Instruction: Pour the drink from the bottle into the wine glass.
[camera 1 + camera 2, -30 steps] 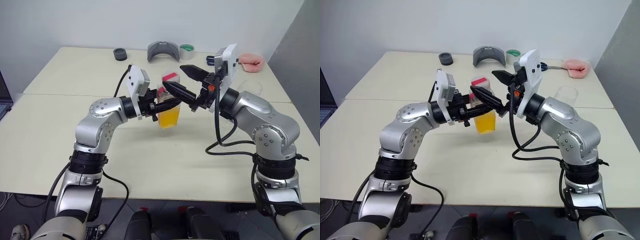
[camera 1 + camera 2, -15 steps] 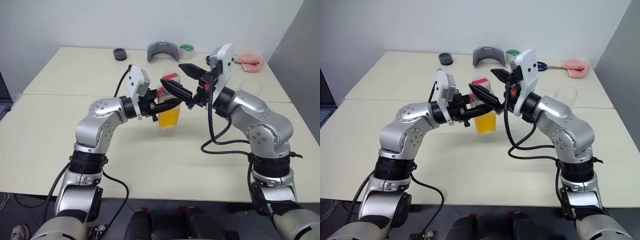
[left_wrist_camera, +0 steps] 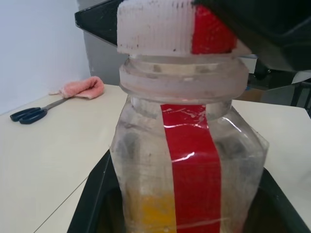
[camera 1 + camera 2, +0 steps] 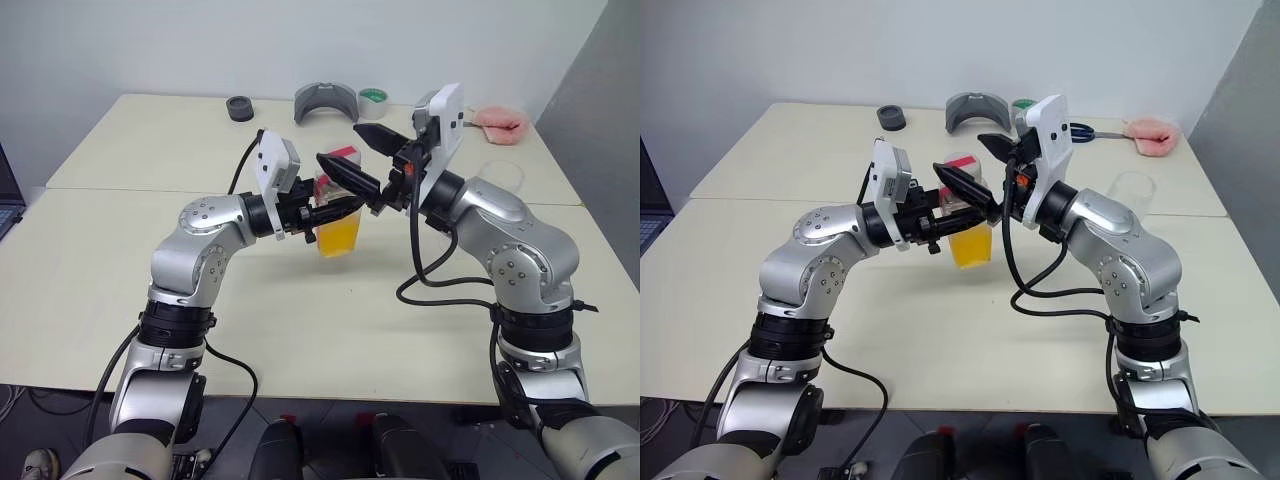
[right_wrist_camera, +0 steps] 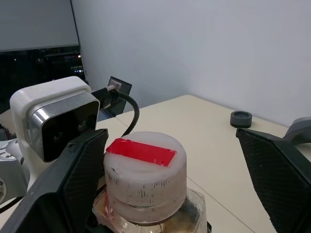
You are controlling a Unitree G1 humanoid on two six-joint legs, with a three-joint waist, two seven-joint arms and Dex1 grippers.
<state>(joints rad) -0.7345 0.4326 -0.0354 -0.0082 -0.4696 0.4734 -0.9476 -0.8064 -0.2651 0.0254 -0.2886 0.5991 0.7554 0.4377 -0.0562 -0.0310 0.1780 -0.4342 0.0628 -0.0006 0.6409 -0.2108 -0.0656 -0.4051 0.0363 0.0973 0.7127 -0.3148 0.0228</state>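
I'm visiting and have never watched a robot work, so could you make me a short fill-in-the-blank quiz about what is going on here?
1. The left gripper is shut on the ____, which has a red stripe.
2. The liquid inside the bottle is ____ in colour.
3. The right gripper has its fingers ____, one on either side of the cap.
4. At the back of the table, a pair of scissors lies beside a ____ cloth.

Missing words: bottle; orange-yellow; open; pink
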